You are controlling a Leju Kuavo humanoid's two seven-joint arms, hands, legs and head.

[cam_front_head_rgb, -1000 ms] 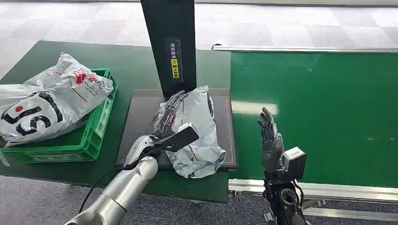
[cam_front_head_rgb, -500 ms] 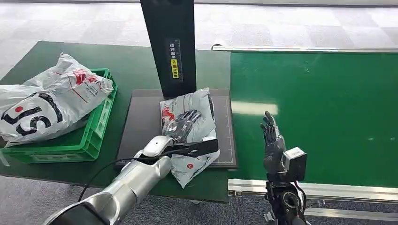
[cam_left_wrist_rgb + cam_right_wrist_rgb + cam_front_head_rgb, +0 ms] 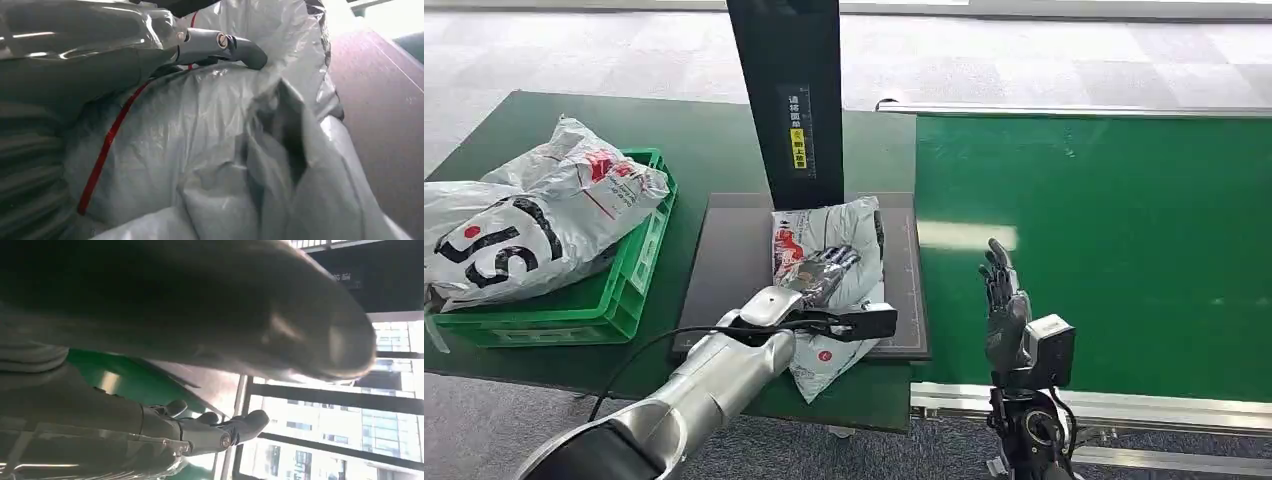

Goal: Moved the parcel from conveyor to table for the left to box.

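Observation:
The grey plastic parcel [image 3: 849, 222] with red print lies on the dark mat [image 3: 724, 262] of the green table, its near end hanging past the mat's front edge. My left hand [image 3: 824, 270] lies on top of the parcel and is starting to close on its wrapping. In the left wrist view the thumb [image 3: 220, 42] hooks over a fold of the crumpled parcel [image 3: 225, 150]; the fingers are hidden. My right hand [image 3: 1004, 305] stands upright and open above the near edge of the green conveyor [image 3: 1114, 250], holding nothing, with its fingers [image 3: 220, 432] apart.
A green crate [image 3: 639, 290] at the table's left holds large white printed bags [image 3: 524, 220] that bulge over its rim. A black post [image 3: 786, 100] rises just behind the mat. The conveyor's metal frame [image 3: 1124, 405] runs along the front right.
My left hand has slid from the parcel's left edge onto its top. The parcel has turned, showing its red print, and shifted toward the table's front edge. The right hand barely moved.

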